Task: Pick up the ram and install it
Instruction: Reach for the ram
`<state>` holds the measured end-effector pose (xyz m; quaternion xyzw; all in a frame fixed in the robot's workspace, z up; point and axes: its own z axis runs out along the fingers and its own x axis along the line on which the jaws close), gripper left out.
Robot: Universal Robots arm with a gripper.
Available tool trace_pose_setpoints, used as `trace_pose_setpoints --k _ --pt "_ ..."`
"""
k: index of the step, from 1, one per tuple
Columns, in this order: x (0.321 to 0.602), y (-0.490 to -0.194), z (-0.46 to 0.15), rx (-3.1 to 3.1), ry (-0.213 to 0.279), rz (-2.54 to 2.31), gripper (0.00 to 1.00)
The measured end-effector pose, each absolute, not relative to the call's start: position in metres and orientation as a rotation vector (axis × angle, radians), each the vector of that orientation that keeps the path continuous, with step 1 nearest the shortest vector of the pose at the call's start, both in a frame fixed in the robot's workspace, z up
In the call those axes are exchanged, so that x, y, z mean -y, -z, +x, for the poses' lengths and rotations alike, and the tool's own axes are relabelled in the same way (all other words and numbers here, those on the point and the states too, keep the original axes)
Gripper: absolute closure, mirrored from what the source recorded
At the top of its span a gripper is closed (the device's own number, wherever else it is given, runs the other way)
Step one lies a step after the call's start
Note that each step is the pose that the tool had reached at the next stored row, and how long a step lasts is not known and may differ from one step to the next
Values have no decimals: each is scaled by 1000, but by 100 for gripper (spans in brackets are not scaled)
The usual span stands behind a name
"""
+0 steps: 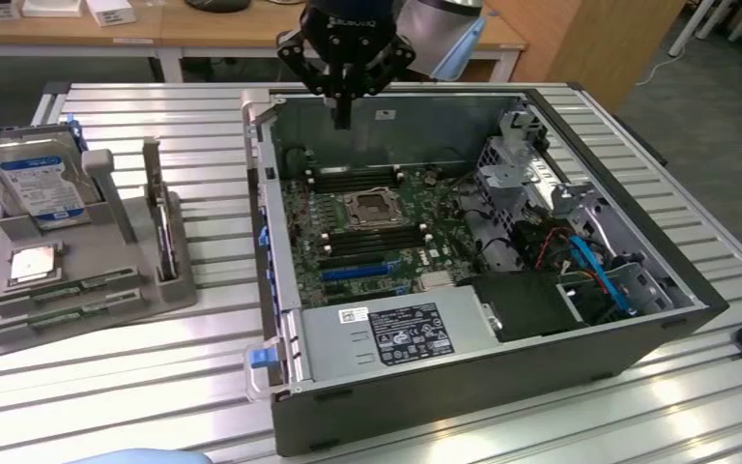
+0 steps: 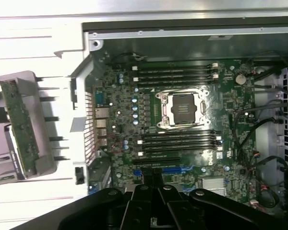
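The gripper (image 1: 341, 122), fingers pressed together with nothing visible between them, hangs over the open computer case (image 1: 474, 406) near its far wall, free air all round it, while the ram (image 1: 72, 288) lies slotted in the grey holder (image 1: 185, 285), well outside the case's edge on the exterior view's left.

A slatted metal table (image 1: 113, 387) carries an open computer case (image 1: 474, 401) across its middle. A grey holder (image 1: 139, 290) stands just beside the case, toward the table's edge on the exterior view's left.
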<state>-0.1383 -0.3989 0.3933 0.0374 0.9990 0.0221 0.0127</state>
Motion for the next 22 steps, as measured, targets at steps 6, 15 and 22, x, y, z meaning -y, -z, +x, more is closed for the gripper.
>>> trace_pose_setpoints --k 6,15,22 --pt "399 -393 -164 -3113 -69 117 90" --pt "399 -393 -205 -3113 -69 117 90" --pt "399 -393 -236 -3113 -69 117 90"
